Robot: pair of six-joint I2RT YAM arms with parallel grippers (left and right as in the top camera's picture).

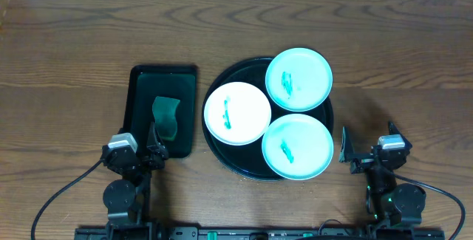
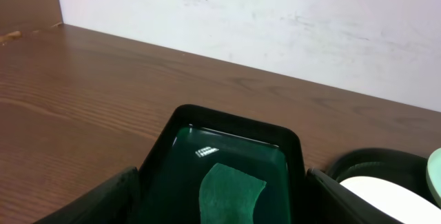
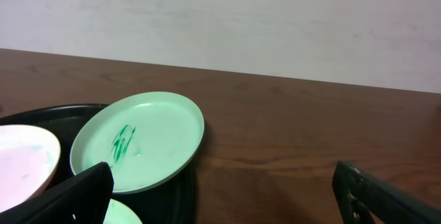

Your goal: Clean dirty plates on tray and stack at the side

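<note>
A: Overhead, we saw the round tray [image 1: 244,69] carrying all three: white plate [image 1: 236,113] on its left side, far mint plate [image 1: 298,79] and near mint plate [image 1: 297,146] on its right, each smeared teal.
B: Left gripper [image 1: 148,150] sat left of the tray, right gripper [image 1: 366,150] right of it.
A: Left wrist: we had fingers [image 2: 96,200] wide apart, green cloth [image 2: 231,188] ahead.
B: Right wrist: ours spread too, far mint plate ahead on the tray.

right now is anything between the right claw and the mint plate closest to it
Nothing visible. The right claw sits open beside the tray, and only bare table lies between it and the near mint plate, which rests at that edge of the tray.
</note>
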